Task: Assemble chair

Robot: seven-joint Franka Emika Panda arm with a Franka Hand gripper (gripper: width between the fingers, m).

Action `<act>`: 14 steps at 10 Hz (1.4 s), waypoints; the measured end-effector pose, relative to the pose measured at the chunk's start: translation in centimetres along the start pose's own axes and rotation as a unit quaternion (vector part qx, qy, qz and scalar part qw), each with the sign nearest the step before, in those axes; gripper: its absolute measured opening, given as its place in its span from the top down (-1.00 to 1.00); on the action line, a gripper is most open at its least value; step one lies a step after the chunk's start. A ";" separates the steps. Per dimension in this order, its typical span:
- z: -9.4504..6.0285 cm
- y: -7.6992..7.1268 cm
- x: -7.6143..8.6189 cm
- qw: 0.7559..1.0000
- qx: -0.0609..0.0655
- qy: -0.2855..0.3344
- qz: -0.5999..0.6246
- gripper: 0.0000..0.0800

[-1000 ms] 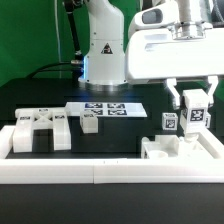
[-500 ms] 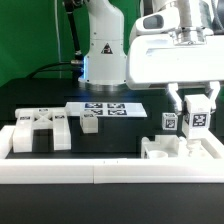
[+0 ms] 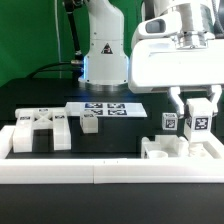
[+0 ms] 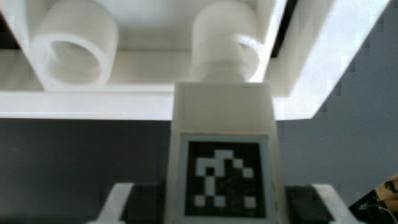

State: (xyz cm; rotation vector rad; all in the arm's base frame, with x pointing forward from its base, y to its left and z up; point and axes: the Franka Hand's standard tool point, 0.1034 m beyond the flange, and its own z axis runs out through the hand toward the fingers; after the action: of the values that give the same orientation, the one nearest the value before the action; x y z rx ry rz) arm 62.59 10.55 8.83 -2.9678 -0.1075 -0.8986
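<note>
**Ana:** What do you see from the outside camera?

**Me:** My pincer (image 3: 199, 112) hangs on the exterior view's right. It is closed snug on a white bar (image 3: 199, 124), with one finger on each side. The bar stands upright and its black-and-white tag faces me. Just beside it, toward the exterior view's left, is a small tagged block (image 3: 170, 122). Under both sits a chunky holed piece (image 3: 158, 150), close to the long border rail (image 3: 100, 172). I cannot tell if the bar touches that piece.

**Ana:** Where are the other chair parts?

**Me:** The flat slabs (image 3: 38, 131) with tags lie well apart from my pincer, on the exterior view's left, on the black table (image 3: 35, 105). A small cube (image 3: 90, 122) sits between them and my pincer, near the marker board (image 3: 108, 108).

**Ana:** And the wrist camera?

**Me:** The white bar (image 4: 222, 130) fills the middle, and its tag looks big. Dark finger pads (image 4: 134, 205) sit tight against both of its sides. Past the bar's far end I see the holed piece (image 4: 80, 50) with two round openings. The bar lines up with one of them. I cannot tell if it has gone in.
</note>
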 end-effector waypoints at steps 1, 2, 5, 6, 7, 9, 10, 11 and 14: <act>0.0 -0.1 0.0 1.000 0.000 0.000 0.000 0.27; 0.0 -0.3 0.0 1.000 0.001 0.001 -0.002 0.27; 0.1 -0.3 0.0 1.000 0.001 0.001 -0.002 0.27; 0.2 -0.3 0.1 1.000 0.001 0.002 -0.002 0.27; 0.4 -0.3 0.0 1.000 0.001 0.001 -0.002 0.27; 0.9 -0.4 -0.3 1.000 0.001 -0.002 -0.003 0.27; 1.0 -0.4 -0.4 1.000 0.001 -0.003 -0.003 0.27; 1.1 -0.4 -0.6 1.000 0.001 -0.004 -0.003 0.27; 1.0 -0.6 -1.4 1.000 -0.003 0.020 -0.007 0.27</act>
State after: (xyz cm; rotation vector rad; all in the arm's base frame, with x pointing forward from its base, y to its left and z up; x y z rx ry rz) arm 61.96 11.08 7.25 -2.9566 -0.1249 -0.9598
